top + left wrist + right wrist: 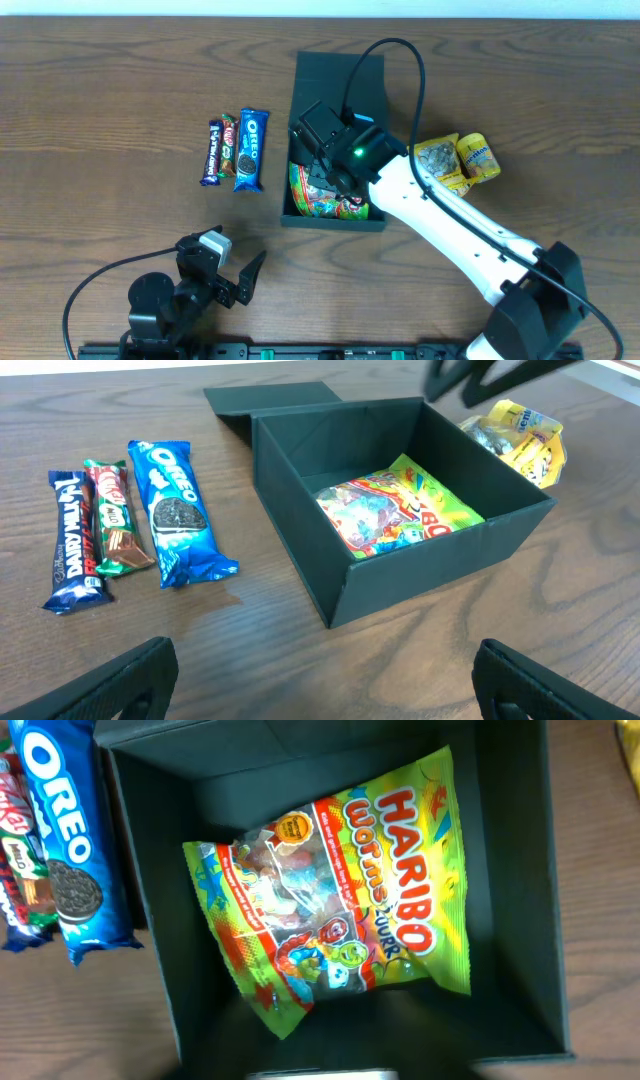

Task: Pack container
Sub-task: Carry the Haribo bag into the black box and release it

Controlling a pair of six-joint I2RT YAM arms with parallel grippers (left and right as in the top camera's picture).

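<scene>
The dark teal container stands open at the table's middle, its flap lid folded back. A green Haribo bag lies flat inside it, also in the left wrist view and the right wrist view. My right gripper hovers over the container's far half, open and empty, above the bag. Its fingers are only a dark blur in the right wrist view. My left gripper is open and empty near the front edge, left of the container.
An Oreo pack, a KitKat bar and a Dairy Milk bar lie side by side left of the container. Two yellow snack packets lie to its right.
</scene>
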